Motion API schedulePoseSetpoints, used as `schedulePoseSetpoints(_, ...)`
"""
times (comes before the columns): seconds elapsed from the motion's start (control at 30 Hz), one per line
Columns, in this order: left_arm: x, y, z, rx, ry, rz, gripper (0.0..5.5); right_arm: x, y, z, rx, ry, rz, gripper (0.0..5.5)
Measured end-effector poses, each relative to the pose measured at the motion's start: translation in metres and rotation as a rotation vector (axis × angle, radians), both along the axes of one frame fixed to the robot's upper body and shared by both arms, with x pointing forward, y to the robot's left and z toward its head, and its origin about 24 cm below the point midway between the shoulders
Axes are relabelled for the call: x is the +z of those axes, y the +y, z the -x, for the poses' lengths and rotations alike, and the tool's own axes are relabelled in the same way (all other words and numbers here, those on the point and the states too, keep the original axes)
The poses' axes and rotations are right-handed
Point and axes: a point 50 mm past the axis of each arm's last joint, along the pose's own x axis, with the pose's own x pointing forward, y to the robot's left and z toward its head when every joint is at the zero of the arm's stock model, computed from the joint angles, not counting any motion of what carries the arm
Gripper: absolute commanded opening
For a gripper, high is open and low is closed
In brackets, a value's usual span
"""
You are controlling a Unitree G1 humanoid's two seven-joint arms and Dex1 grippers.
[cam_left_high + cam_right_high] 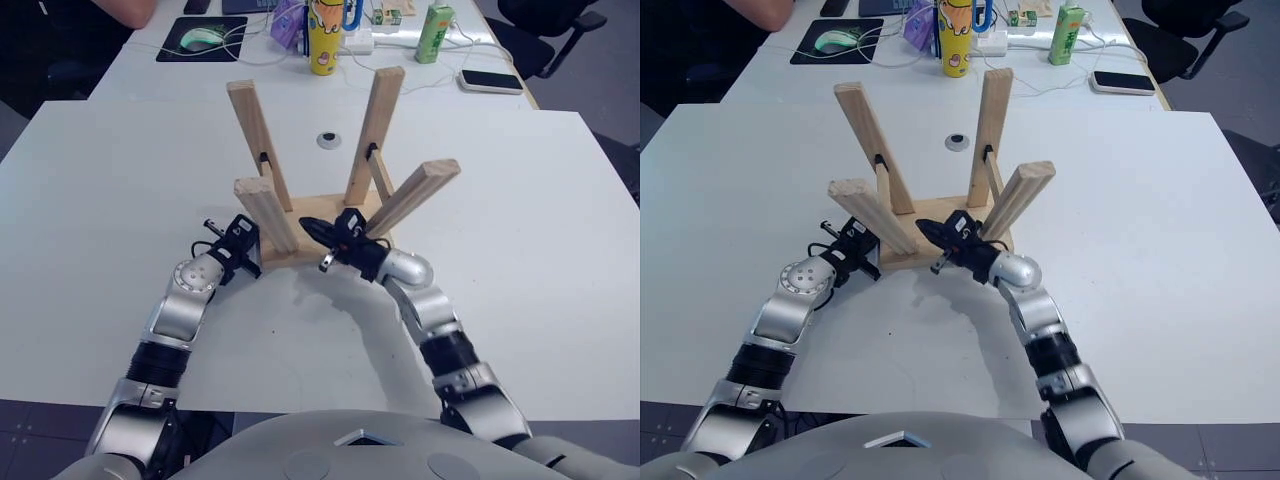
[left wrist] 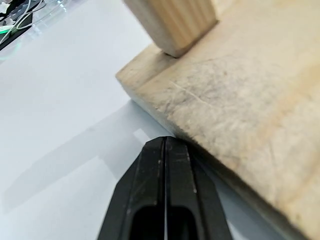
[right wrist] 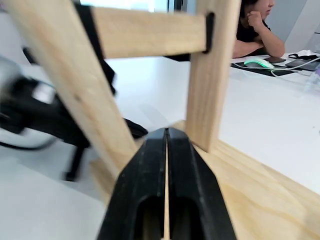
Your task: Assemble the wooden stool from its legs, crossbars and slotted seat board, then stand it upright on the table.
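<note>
Left claw (image 2: 165, 150), fingers pressed together, lies on the tabletop (image 1: 520, 250) at the seat board's (image 1: 290, 252) near left edge. Right claw (image 3: 166, 137), likewise closed on nothing, sits low over the board between the legs (image 1: 258, 125). The stool (image 1: 380, 120) stands upside down mid-tabletop, with bare surface on both sides and nearer. Beyond the far edge stand a yellow cup (image 1: 325, 45) and a green carton (image 1: 434, 32), their print unreadable.
</note>
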Motion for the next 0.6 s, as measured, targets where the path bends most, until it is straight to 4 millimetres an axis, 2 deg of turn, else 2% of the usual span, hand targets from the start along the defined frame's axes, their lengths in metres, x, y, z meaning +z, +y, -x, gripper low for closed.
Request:
schedulePoseSetpoints(0.1, -0.001, 0.004, 0.012, 0.113, -0.051, 0.002, 0.00, 0.005, -0.010, 0.032, 0.053, 0.096, -0.077, 0.02)
schedulePoseSetpoints(0.17, 0.002, 0.017, 0.031, 0.255, -0.109, -0.011, 0.00, 0.004, -0.031, 0.057, 0.080, 0.158, -0.039, 0.02)
schedulePoseSetpoints(0.23, -0.001, 0.026, 0.049, 0.330, -0.105, -0.030, 0.00, -0.007, -0.055, 0.068, 0.012, 0.217, 0.027, 0.02)
schedulePoseSetpoints(0.3, 0.001, 0.024, 0.061, 0.350, -0.109, -0.010, 0.00, -0.005, -0.063, 0.070, -0.020, 0.221, 0.023, 0.02)
schedulePoseSetpoints(0.4, -0.001, 0.005, 0.069, 0.306, -0.097, 0.041, 0.00, -0.001, -0.049, 0.064, 0.007, 0.157, 0.025, 0.02)
schedulePoseSetpoints(0.53, -0.003, -0.016, 0.069, 0.232, -0.074, 0.088, 0.00, -0.006, -0.022, 0.040, 0.110, -0.011, 0.149, 0.02)
schedulePoseSetpoints(0.6, -0.002, -0.022, 0.067, 0.208, -0.075, 0.100, 0.00, 0.000, -0.012, 0.031, 0.120, -0.072, 0.132, 0.02)
